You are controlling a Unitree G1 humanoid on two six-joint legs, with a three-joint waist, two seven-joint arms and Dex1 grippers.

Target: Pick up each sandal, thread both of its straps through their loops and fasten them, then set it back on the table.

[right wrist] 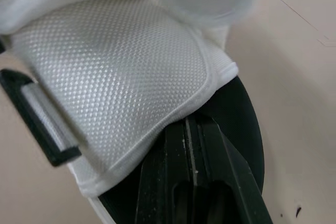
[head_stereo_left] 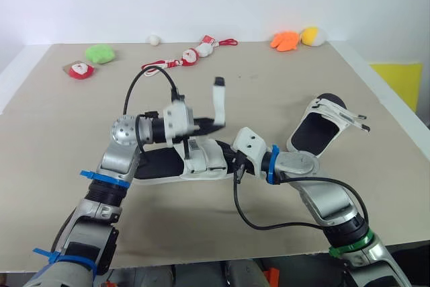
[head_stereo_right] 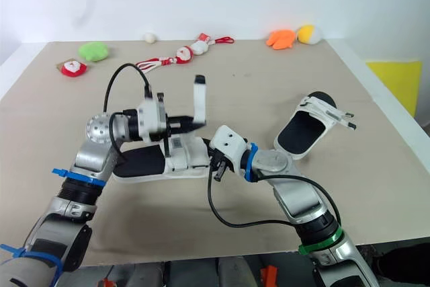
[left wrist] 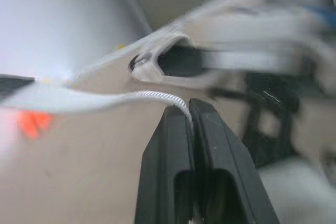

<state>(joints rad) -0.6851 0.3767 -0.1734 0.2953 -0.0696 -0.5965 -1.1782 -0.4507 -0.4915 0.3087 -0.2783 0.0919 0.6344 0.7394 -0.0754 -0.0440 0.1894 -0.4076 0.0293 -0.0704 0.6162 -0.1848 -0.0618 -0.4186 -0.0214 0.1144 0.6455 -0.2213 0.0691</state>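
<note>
The near sandal (head_stereo_left: 158, 165) lies flat on the counter (head_stereo_left: 282, 78) between both arms. The far sandal (head_stereo_left: 317, 129) sits well apart to the right, straps splayed. The sandal looks light, with a stiff sole and soft, floppy webbing, so the strap (head_stereo_left: 219, 102) is best pinched near its free end, where it can be steered into a loop while the sole is pinned. The left tool (left wrist: 188, 109), forearm bent inward and wrist level, is clamped on that strap, which stands upright above it. The right tool (right wrist: 191, 124), reaching in low, has its fingers pressed together at the hem of the mesh flap (right wrist: 121, 66). I cannot tell whether it pinches the hem.
</note>
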